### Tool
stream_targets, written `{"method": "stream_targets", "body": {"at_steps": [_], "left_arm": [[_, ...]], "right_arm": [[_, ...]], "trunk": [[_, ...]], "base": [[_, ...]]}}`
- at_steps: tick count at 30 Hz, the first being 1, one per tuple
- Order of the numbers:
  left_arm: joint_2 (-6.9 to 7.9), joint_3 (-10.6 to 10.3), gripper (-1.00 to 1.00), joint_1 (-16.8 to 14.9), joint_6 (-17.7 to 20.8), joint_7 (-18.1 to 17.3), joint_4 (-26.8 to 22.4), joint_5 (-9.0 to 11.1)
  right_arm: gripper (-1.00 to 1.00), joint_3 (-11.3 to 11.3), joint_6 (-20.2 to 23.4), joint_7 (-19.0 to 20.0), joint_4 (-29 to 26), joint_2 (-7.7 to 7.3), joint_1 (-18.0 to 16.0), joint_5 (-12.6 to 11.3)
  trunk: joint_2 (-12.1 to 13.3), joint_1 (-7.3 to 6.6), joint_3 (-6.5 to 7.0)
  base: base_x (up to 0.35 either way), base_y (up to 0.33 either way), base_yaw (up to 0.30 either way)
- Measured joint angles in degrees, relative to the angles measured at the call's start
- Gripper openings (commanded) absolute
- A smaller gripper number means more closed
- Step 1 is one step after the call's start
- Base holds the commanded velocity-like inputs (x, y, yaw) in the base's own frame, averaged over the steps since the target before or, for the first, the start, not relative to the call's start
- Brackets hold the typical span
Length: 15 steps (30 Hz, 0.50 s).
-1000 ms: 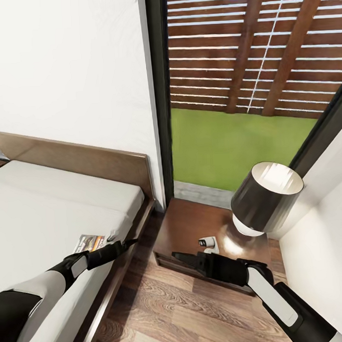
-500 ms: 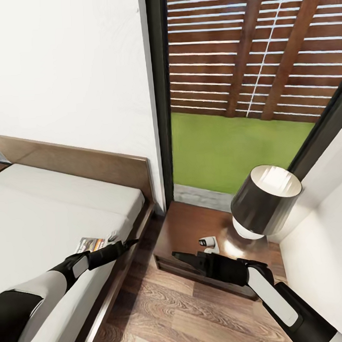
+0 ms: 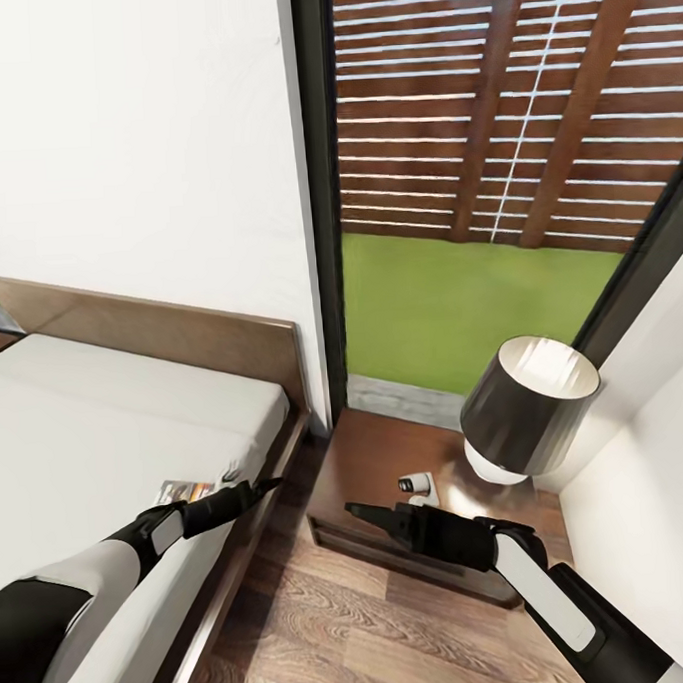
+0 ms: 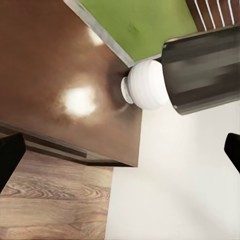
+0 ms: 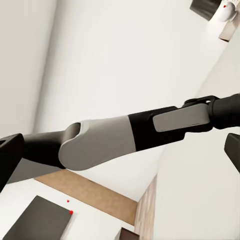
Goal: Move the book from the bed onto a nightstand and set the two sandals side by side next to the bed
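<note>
The book (image 3: pixel 181 488) lies on the bed (image 3: pixel 106 424) near the mattress's right edge, partly covered by my left forearm. My left gripper (image 3: pixel 261 483) hangs just past that edge, over the gap beside the nightstand (image 3: pixel 372 450); in the left wrist view its fingers (image 4: pixel 9 159) stand wide apart, open and empty. My right gripper (image 3: pixel 356 508) hovers at the nightstand's front edge, open, its fingers (image 5: pixel 8 161) spread with nothing between them. The two sandals are out of view.
A lamp (image 3: pixel 530 404) with a dark shade stands on the nightstand's right side, a small white and black object (image 3: pixel 417 486) beside its base. A tall window shows lawn and fence. White wall closes the right; wood floor (image 3: pixel 377 630) lies between bed and nightstand.
The whole head picture has slid down slightly, so the camera moved. Both arms hold the same pose and the book lies where it was.
</note>
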Motion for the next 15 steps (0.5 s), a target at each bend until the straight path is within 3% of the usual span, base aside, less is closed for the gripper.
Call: {"method": "stream_targets", "body": {"at_steps": [15], "left_arm": [[-0.20, 0.0, 1.00, 0.0, 0.0, -0.4, 0.1, 0.1]], "right_arm": [[1.00, -0.1, 0.0, 0.0, 1.0, 0.01, 0.0, -0.2]], "trunk": [[0.0, 0.00, 1.23]], "base": [[0.000, 0.000, 0.000]]}}
